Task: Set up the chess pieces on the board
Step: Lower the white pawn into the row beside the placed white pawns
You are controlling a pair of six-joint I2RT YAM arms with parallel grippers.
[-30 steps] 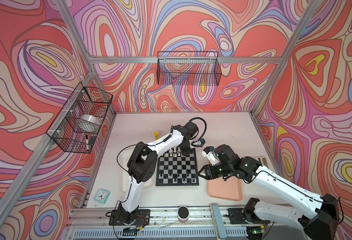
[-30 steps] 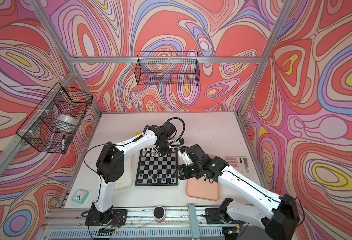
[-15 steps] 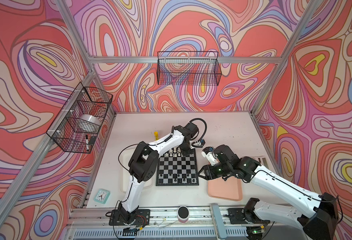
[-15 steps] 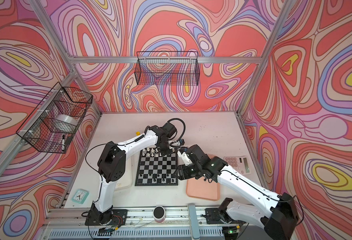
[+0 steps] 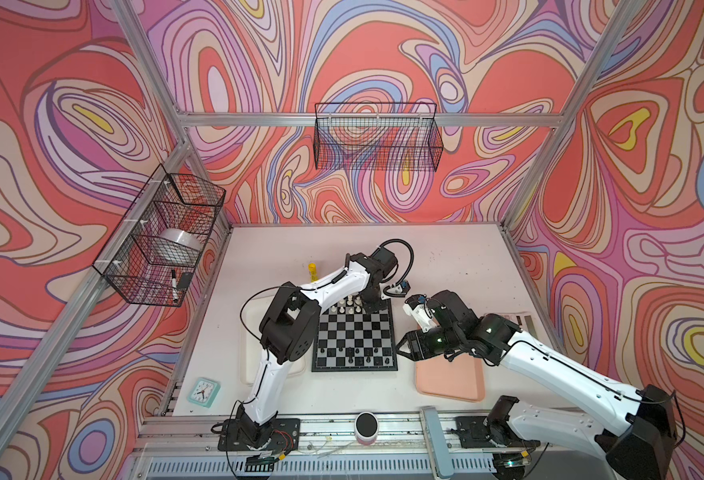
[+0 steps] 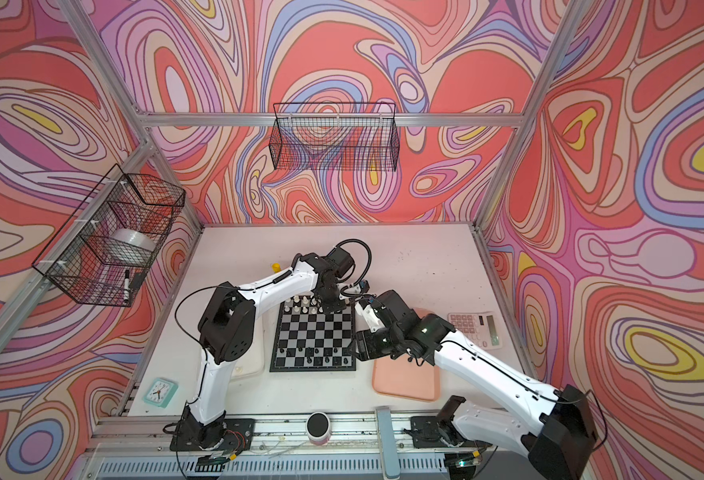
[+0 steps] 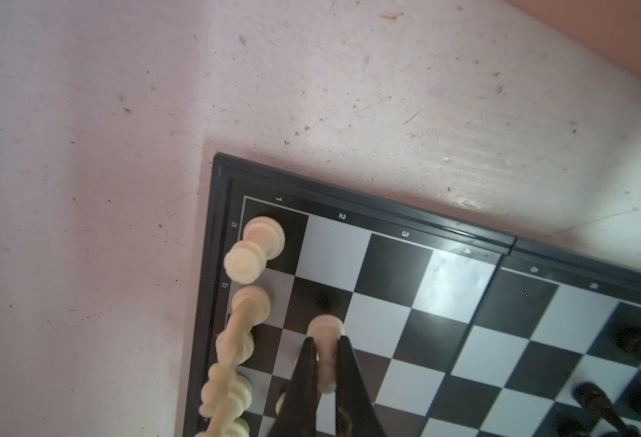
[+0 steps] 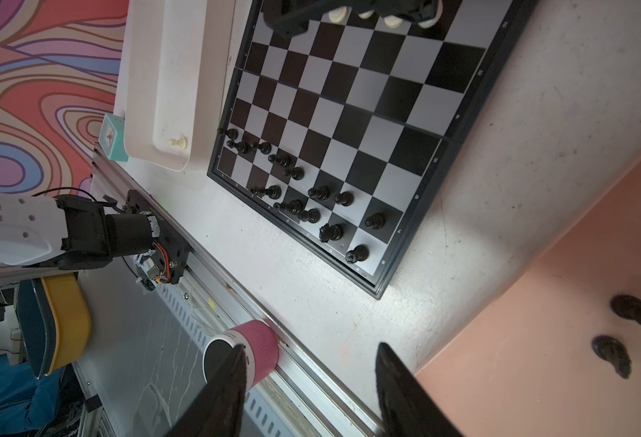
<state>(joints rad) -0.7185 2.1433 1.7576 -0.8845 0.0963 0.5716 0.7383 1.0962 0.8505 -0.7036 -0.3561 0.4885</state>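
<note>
Middle of the board (image 5: 354,332) is wide open, plenty of bare squares to pass over. Far edge is cramped: white pieces (image 7: 264,232) packed in a row, left gripper (image 7: 325,340) pinching a pawn (image 7: 324,327) right beside them. Near edge is thick with black pieces (image 8: 318,193). The right gripper (image 8: 310,346) hangs, jaws apart, over bare table (image 8: 330,302) between board and pink tray (image 8: 538,321).

At the board's (image 5: 354,332) far corner the left gripper (image 5: 370,308) hid its pinched cream pawn (image 7: 325,336) in both top views; the edge-row cream pieces (image 7: 231,340) were blurred and ran off-frame
</note>
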